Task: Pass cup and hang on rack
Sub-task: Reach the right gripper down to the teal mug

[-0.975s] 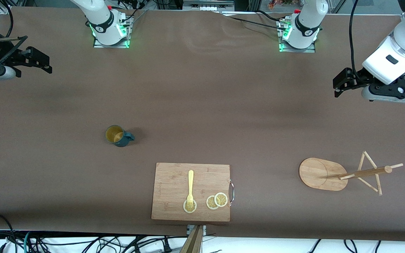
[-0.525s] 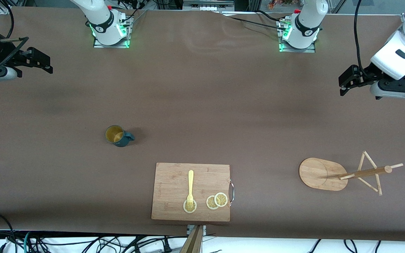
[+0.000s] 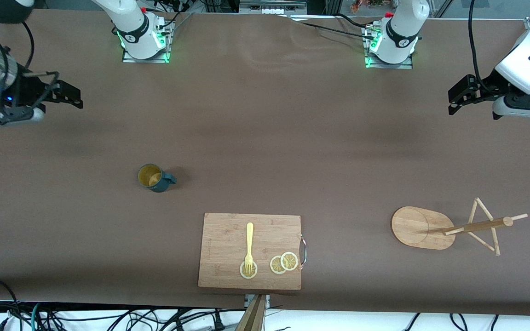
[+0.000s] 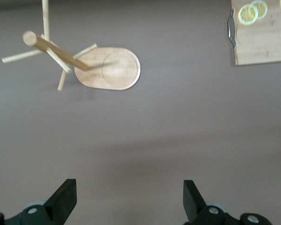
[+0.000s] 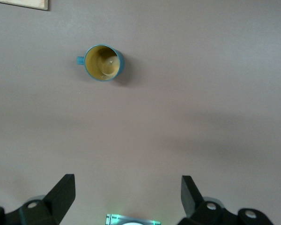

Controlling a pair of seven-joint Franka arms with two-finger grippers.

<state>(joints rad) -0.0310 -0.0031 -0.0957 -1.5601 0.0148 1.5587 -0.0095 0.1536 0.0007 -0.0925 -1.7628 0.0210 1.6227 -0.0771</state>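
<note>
Front view: the cup [image 3: 155,178] is seen upright on the table [image 3: 265,138], farther than the cutting board [image 3: 228,239]. The rack [image 3: 449,226] stands beside the board. The left gripper [image 3: 456,99] and right gripper [image 3: 72,97] are held open above bare table.

Cup [image 5: 104,62] upright on table [image 5: 201,103]; right hand [image 5: 126,197] spread wide.

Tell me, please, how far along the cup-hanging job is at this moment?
Nothing is done yet. The cup stands untouched on the table, apart from the rack. Both hands are open and empty above the table: right hand, left hand. Picking up, passing and hanging all remain.
</note>
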